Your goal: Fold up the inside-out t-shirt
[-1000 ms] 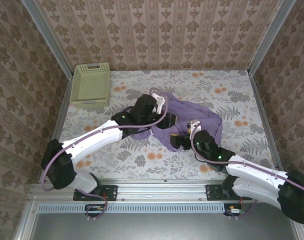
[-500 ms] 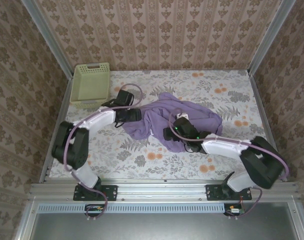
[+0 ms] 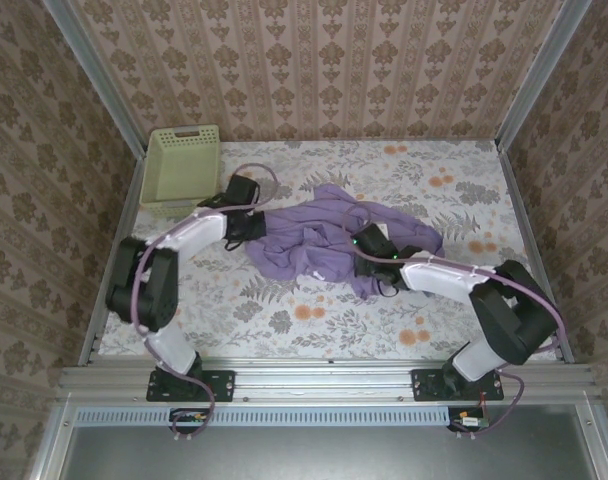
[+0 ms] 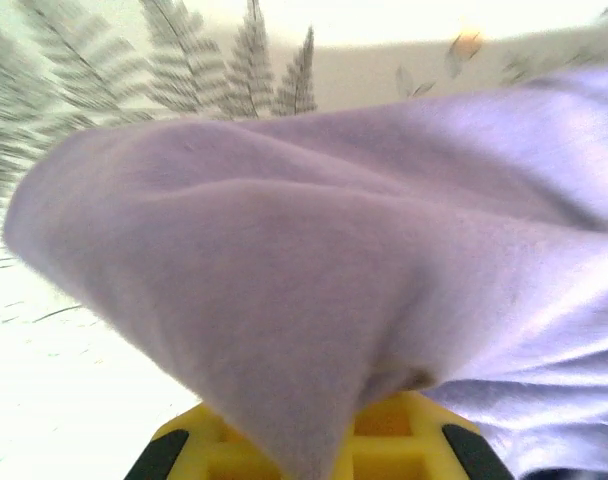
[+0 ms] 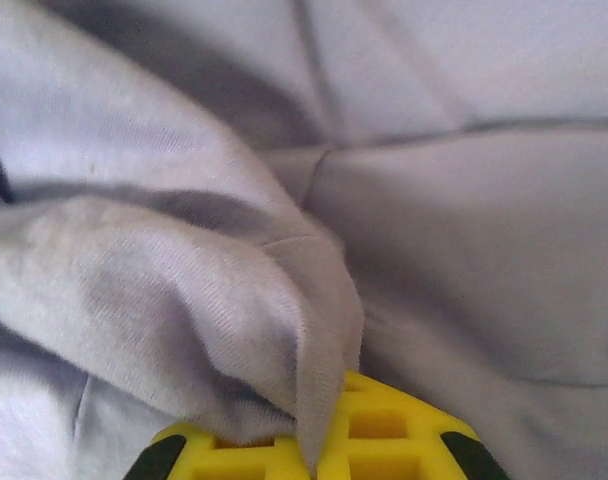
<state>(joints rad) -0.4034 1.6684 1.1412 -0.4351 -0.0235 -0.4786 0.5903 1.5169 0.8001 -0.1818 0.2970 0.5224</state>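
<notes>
- Shirt (image 3: 322,238): lavender, lying crumpled on the middle of the table (image 3: 464,190), between the two arms. It is bunched in ridges and not spread flat. No fold has been made yet, by my judgement.
- Left gripper (image 3: 246,226): low at the shirt's left edge, on the basket side. In the left wrist view a cone of cloth narrows down into the yellow fingers (image 4: 389,445). They look clamped on that edge, probably to draw it outward and open the heap.
- Right gripper (image 3: 368,244): set on the shirt's right half, low against the cloth. In the right wrist view a hemmed ridge runs into the yellow fingers (image 5: 384,440). They appear pinched shut on it, likely as the opposing hold so the cloth can be tensioned between the arms.
- Cloth between the grips: slack and wrinkled, with a lobe trailing toward the near edge. It needs flattening before any crease will hold.
- Basket (image 3: 181,168): pale green, at the far left corner, just beyond the left gripper and apart from the shirt. It takes no part in the current hold.
</notes>
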